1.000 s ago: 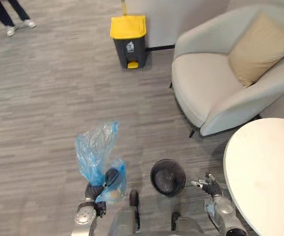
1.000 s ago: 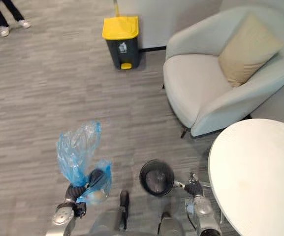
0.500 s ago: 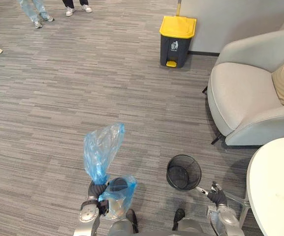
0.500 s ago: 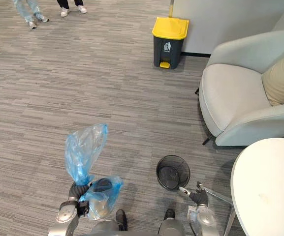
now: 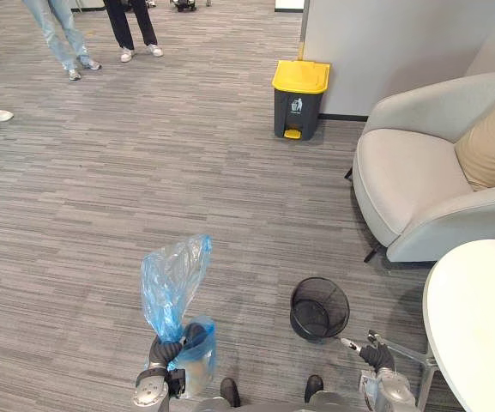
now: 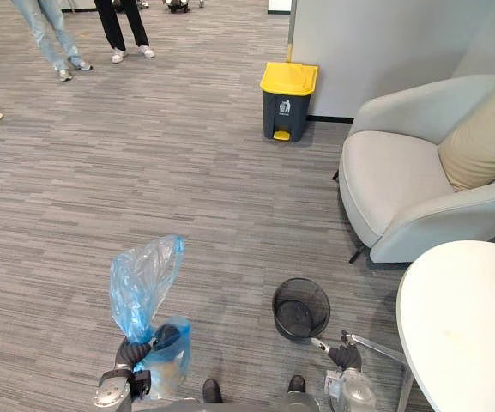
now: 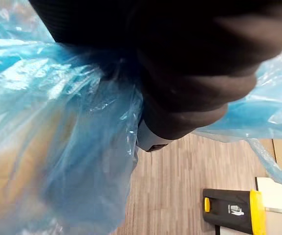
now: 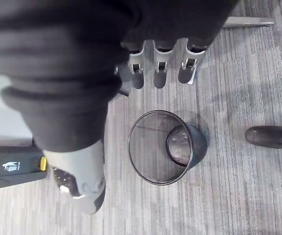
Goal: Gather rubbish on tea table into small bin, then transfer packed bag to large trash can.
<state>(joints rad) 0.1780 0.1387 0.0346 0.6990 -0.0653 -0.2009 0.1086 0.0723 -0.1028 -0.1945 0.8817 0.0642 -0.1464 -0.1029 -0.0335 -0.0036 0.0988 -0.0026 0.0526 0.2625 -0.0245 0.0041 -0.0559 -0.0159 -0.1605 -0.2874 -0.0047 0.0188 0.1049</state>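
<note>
The step in hand, as I judge it, is the carrying of the packed bag to the large can, since the rubbish is already inside the blue bag (image 5: 174, 279) and the small mesh bin (image 5: 319, 309) stands empty on the carpet. The left hand (image 5: 163, 352) is closed around the twisted neck of this bag. The loose top of the plastic rises above the fist and the filled part hangs just beside it, low and close to the robot. What is inside I cannot tell well; something pale shows through the plastic, perhaps paper. The right hand (image 5: 376, 354) is near the small bin but apart from it, with its fingers (image 8: 155, 73) straight and holding nothing. The large trash can (image 5: 299, 100), dark with a yellow lid, stands well apart, against the wall and beside the armchair (image 5: 419, 189) with its cushion (image 5: 491, 148). To do this step well, the left hand should hold the neck firmly, because thin plastic can slip when the load swings during walking. The walk should be even, passing to the left of the small bin and away from the white surface (image 5: 479, 318). The lid of the large can is shut, so it must be opened first; the free right hand seems the natural one for this, unless the pedal is used. The people (image 5: 63, 34) stand far to the left, and a straight line to the can should leave them enough room.
</note>
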